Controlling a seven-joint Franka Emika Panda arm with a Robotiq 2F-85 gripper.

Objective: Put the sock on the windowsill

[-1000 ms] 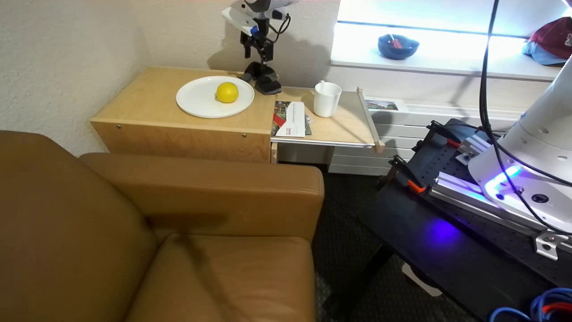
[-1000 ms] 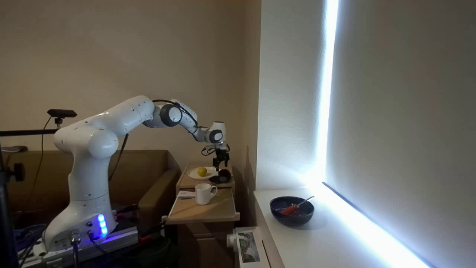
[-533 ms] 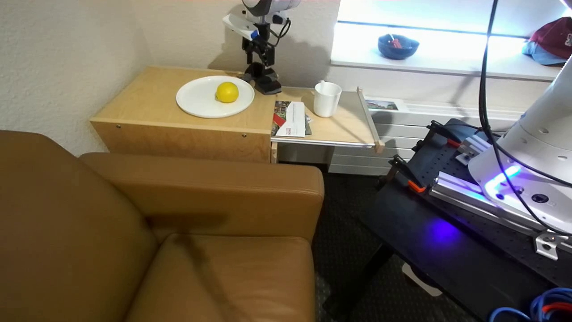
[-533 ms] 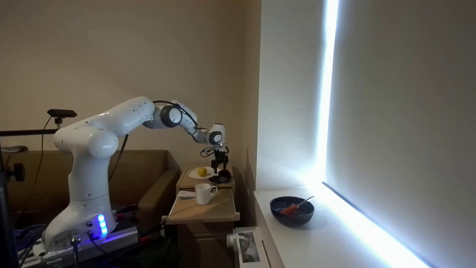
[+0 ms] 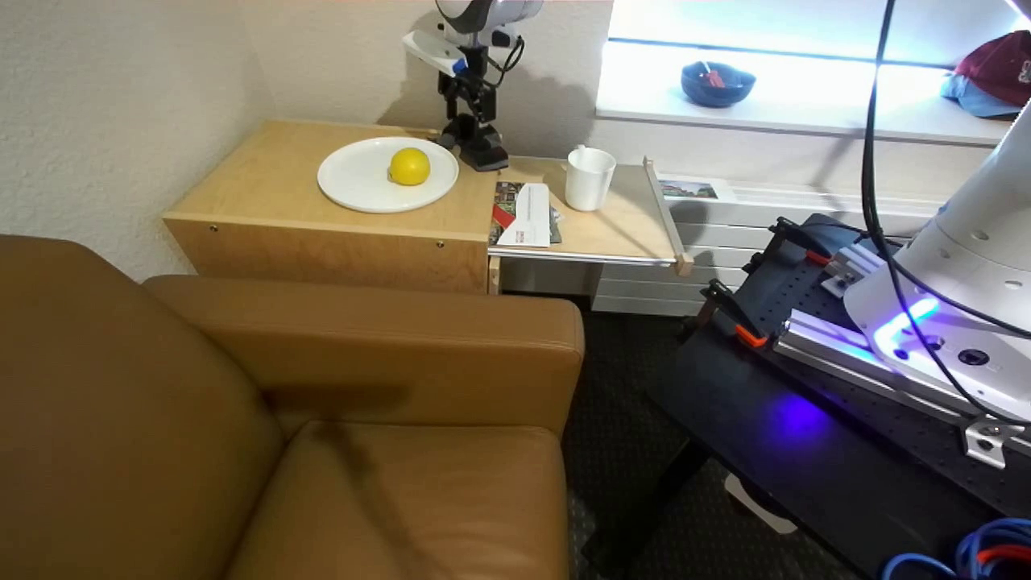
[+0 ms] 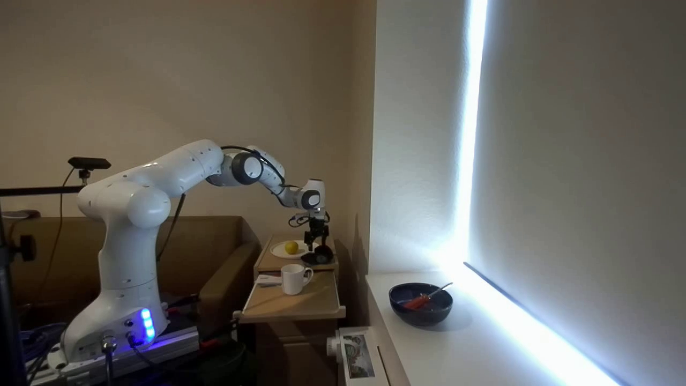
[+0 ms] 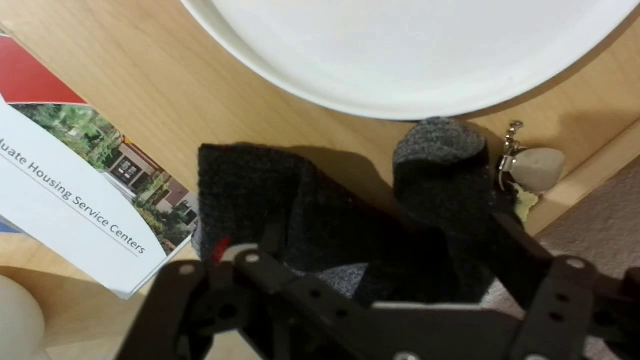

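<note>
Wrist view: my tool (image 7: 392, 232) has its jaws spread apart over the dark sock (image 7: 345, 215), which lies on the wooden bench (image 7: 240, 100) with its grey end right at the rim of the white plate (image 7: 320, 87). Whether the jaws touch the fabric, I cannot tell. In an exterior view a round yellow object (image 5: 409, 166) sits on that plate, and the windowsill (image 5: 821, 101), well apart from the sock, bears a dark bowl (image 5: 713, 90) and a cap (image 5: 997, 68).

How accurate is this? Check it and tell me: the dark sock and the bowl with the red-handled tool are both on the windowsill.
Wrong on the sock: it lies on the wooden cabinet beside the plate, as both exterior views show. The bowl with the red-handled tool is on the windowsill.
</note>
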